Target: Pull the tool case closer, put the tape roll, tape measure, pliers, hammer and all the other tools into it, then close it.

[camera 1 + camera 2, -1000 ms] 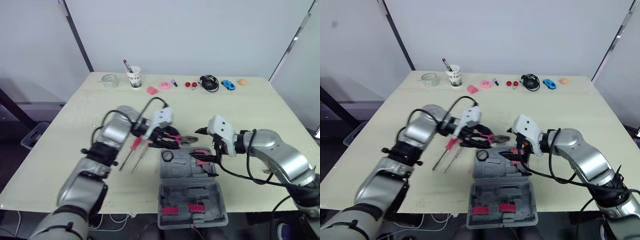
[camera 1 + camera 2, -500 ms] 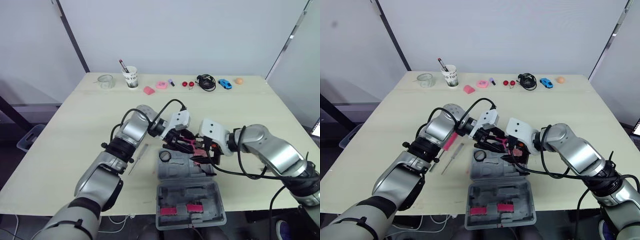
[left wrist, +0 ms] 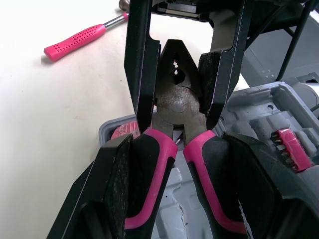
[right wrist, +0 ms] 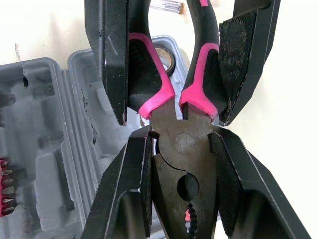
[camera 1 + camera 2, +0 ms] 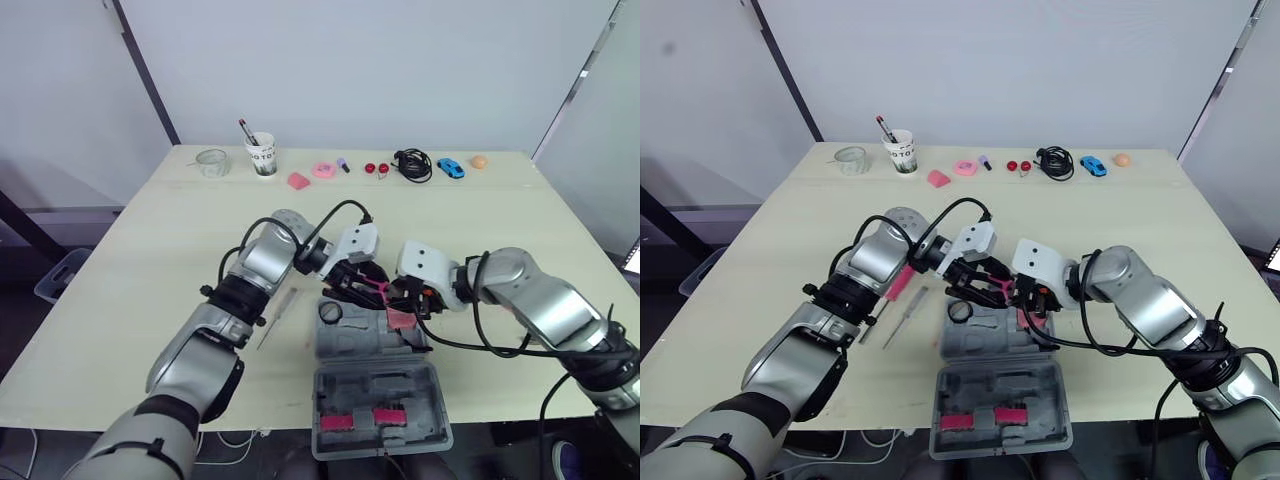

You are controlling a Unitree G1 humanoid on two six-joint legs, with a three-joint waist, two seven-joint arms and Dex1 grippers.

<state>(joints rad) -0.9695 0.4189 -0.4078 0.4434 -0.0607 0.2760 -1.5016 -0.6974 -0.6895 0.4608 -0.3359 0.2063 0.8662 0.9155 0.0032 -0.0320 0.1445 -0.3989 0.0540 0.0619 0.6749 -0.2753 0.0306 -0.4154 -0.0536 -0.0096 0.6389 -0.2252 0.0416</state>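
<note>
Currently both pincers are clenched on the same pliers (image 5: 374,291), held over the far end of the open tool case (image 5: 400,385), which sits at the table's (image 5: 150,260) near edge. The left gripper (image 3: 177,144) grasps the two pink handles, one black finger pressed on the outside of each. The right gripper (image 4: 182,142) meets it head-on, its fingers clamped on either side of the dark metal head around the pivot. The plier jaws look closed.

Inside the case, a tape roll (image 5: 331,312) lies in the far left corner of the tray, and a pink strip of driver bits (image 3: 291,147) sits in a moulded slot. More pink pieces show in the near half of the case.

Left of the case, a pink-handled tool with a metal shaft (image 3: 75,42) and a thinner tool (image 5: 278,315) rest on the table.

Along the far edge stand a glass jar (image 5: 211,162), a paper cup (image 5: 262,155) holding pens, a coiled black cable (image 5: 416,165), a blue toy car (image 5: 455,168) and a small orange ball (image 5: 479,161).
</note>
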